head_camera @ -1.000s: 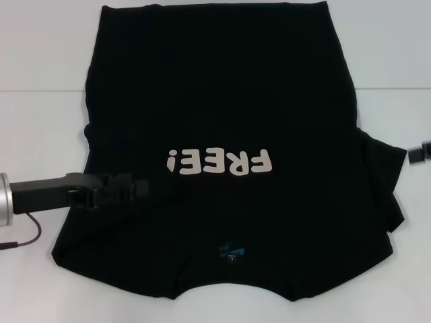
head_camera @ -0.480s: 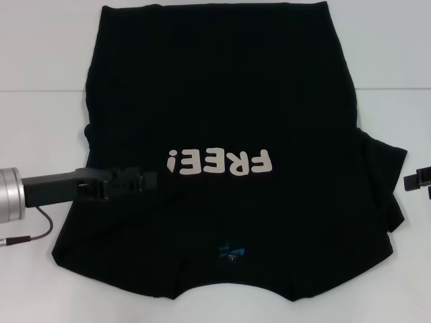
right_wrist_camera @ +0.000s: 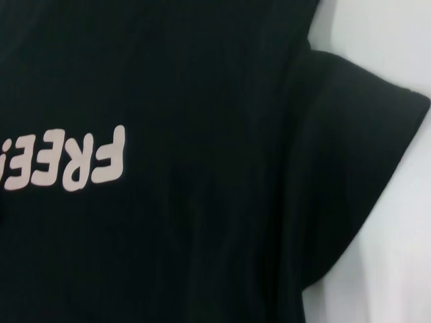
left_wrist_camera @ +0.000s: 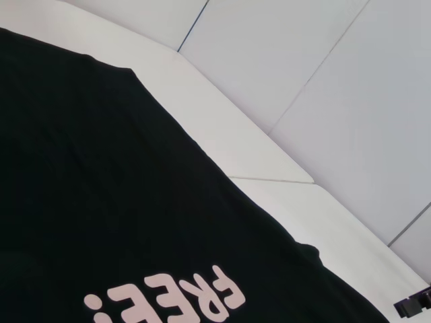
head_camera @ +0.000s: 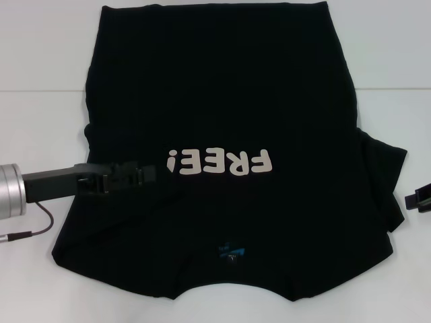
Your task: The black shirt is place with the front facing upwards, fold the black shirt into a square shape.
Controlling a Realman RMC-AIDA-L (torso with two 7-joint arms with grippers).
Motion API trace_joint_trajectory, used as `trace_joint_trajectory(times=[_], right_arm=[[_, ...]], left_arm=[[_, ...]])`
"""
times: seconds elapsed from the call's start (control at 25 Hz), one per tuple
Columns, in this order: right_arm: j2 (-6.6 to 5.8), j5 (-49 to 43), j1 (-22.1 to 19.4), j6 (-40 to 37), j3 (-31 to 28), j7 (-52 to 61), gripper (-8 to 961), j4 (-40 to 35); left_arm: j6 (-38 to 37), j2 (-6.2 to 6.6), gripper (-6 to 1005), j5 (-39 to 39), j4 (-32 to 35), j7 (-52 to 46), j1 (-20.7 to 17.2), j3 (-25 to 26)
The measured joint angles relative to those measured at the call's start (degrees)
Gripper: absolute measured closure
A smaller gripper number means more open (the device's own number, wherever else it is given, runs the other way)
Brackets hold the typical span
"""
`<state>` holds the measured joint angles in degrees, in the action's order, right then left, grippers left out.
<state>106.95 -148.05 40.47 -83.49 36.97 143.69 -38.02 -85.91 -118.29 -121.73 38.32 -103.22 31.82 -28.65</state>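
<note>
Shirt: the black shirt [head_camera: 222, 121] is lying spread flat on the white counter [head_camera: 40, 54], front facing up, neck end toward the robot and hem at the far edge.
Lettering: the pale "FREE!" print [head_camera: 219, 162] is sitting across the chest of the shirt, reading upside down from the head view; it is also showing in the left wrist view [left_wrist_camera: 168, 301] and the right wrist view [right_wrist_camera: 64, 161].
Neck label: a small blue label [head_camera: 231, 254] is showing just inside the collar, on the near side of the lettering.
Sleeves: the sleeve on the robot's right [head_camera: 387, 182] is sticking out sideways from the body of the shirt – in the right wrist view [right_wrist_camera: 357, 168] it is lying unfolded on the counter; the sleeve on the robot's left is lying tucked over the shirt body, under the left arm.
Left gripper: the left gripper [head_camera: 149, 174] is reaching in over the left side of the shirt, its tip just beside the exclamation mark of the lettering; black on black – I cannot tell whether it is released or clenched.
Right gripper: the right gripper [head_camera: 419, 198] is hanging just off the shirt's right sleeve, over bare counter, only its tip showing; its state cannot be told.
</note>
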Motion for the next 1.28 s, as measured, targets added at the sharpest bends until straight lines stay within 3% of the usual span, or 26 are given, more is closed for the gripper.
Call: trace_joint_trajectory(times=[0.16, 0.4, 0.84, 1.28], right_arm=[[0.77, -0.1, 0.3, 1.8, 0.0, 0.0, 521, 0.1], [1.23, -0.1, 0.8, 2.3, 0.6, 0.0, 728, 1.0], [1.16, -0.2, 0.7, 3.2, 1.3, 0.5, 725, 1.2], [1.94, -0.2, 2.0, 8.2, 2.3, 0.6, 732, 4.6]], left_arm=[[0.3, -0.01, 398, 0.0, 0.0, 0.0, 0.1, 0.0], [1.4, -0.08, 398, 0.0, 0.0, -0.1, 0.1, 0.0], [2.3, -0.10, 398, 0.6, 0.0, -0.1, 0.3, 0.0], [3.4, -0.19, 398, 0.6, -0.2, -0.2, 0.5, 0.0]])
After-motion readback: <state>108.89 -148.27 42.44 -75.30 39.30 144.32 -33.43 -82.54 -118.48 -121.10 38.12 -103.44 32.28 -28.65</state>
